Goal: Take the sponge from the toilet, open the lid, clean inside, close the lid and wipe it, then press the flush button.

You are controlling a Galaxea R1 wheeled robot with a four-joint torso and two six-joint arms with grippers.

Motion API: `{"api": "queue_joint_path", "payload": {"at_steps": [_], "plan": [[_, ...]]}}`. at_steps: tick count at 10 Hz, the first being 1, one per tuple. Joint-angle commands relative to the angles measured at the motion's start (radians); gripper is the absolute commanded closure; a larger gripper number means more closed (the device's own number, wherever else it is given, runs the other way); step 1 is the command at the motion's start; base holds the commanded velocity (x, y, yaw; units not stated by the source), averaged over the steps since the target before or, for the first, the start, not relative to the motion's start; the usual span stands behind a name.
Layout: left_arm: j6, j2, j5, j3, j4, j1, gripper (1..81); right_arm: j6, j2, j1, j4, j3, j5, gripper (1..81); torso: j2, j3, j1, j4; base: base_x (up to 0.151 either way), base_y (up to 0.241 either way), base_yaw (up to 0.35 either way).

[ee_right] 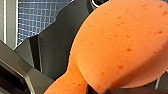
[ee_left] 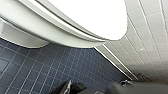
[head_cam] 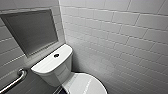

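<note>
While the lid (head_cam: 86,85) lies shut at the head view's lower middle, below the flush button (head_cam: 56,55), the right gripper (ee_right: 95,90) is clamped on the sponge (ee_right: 120,45) (pinched to a narrow waist); for the left gripper (ee_left: 95,90), I cannot tell

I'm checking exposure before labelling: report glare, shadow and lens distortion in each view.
Head view: the wide-angle lens bows the tile lines of the wall; soft sheen on the tank top around the flush button. Left wrist view: glare washes the toilet to flat white; the floor is dim. Right wrist view: the sponge is evenly lit, shadowed along one edge.
</note>
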Motion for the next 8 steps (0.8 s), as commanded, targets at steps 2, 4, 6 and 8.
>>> {"api": "queue_joint_path", "payload": {"at_steps": [2,4,6,8], "plan": [[-0.003,0.046,0.052,-0.003,-0.049,-0.119,1.0,-0.005,-0.015,0.003,-0.025,0.002,-0.04,81.1,0.0,0.0,0.0,0.0,0.0,0.0,0.0],[-0.003,0.101,0.052,-0.058,-0.101,-0.131,1.0,-0.005,0.005,0.006,-0.025,-0.016,-0.041,81.1,0.0,0.0,0.0,0.0,0.0,0.0,0.0],[-0.003,0.133,0.041,-0.087,-0.156,-0.141,1.0,-0.004,0.008,0.008,-0.024,-0.024,-0.04,81.1,0.0,0.0,0.0,0.0,0.0,0.0,0.0],[-0.003,0.149,0.041,-0.1,-0.221,-0.158,1.0,-0.002,0.008,0.008,-0.022,-0.025,-0.04,81.1,0.0,0.0,0.0,0.0,0.0,0.0,0.0]]}}
